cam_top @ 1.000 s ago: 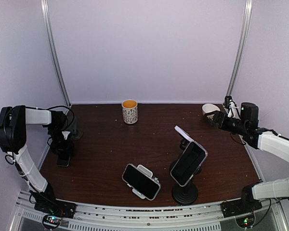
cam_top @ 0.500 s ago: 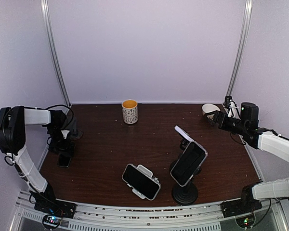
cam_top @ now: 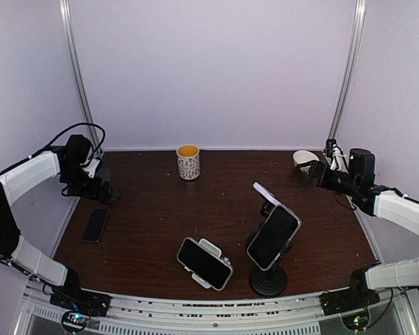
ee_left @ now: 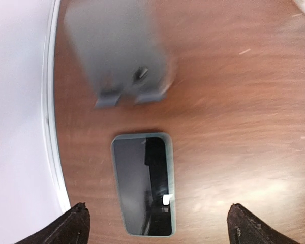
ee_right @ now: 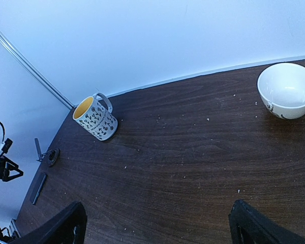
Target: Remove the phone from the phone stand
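Note:
A dark phone [cam_top: 96, 225] lies flat on the table near the left edge, apart from everything. Just behind it stands a small grey phone stand [cam_top: 105, 188], empty. My left gripper [cam_top: 91, 180] hangs above them, open and empty. In the left wrist view the phone [ee_left: 142, 185] lies between and beyond my spread fingertips [ee_left: 75, 224], with the stand [ee_left: 117, 56] blurred above it. My right gripper [cam_top: 314, 171] is open and empty at the far right, held over the table [ee_right: 193, 152].
A phone on a white stand [cam_top: 204, 263] and a phone on a black stand [cam_top: 273, 237] are at the front centre. A white pad stand [cam_top: 267, 192] is behind them. A patterned mug [cam_top: 188, 161] and a white bowl [cam_top: 305, 158] stand at the back.
My left gripper has let go of the phone, which now lies flat on the table, and has risen and pulled back towards the wall. The right arm has not moved.

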`<state>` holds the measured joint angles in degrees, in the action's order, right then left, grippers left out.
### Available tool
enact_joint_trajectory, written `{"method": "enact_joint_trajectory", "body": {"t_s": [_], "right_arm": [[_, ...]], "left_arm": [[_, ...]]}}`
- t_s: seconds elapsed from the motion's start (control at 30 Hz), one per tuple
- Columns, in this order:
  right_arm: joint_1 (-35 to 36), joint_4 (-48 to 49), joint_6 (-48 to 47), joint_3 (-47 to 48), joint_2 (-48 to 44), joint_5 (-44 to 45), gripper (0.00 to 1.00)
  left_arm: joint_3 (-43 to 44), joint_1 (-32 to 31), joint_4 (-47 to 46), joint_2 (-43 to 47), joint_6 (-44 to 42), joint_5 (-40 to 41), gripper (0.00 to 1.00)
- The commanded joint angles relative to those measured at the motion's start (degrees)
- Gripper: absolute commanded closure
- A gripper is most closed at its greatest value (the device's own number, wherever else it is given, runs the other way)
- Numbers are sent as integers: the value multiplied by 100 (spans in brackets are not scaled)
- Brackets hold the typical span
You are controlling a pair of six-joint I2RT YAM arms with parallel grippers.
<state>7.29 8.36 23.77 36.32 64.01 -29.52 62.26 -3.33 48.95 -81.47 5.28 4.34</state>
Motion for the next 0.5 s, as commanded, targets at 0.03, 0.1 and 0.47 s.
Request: {"method": "enact_joint_trajectory", "body": {"t_s": [0.03, 0.1, 0.47], "right_arm": [[-35, 55, -31, -57, -117, 43, 0], [-35, 60, -35, -61, -115, 36, 0], [-35, -34, -63, -11, -106, 27, 0]], "left_arm": [[361, -819, -238, 677, -200, 80, 2], [275, -1186, -451, 971, -262, 50, 2], [-1307, -3318, -2153, 2984, -2010, 78, 2]]}}
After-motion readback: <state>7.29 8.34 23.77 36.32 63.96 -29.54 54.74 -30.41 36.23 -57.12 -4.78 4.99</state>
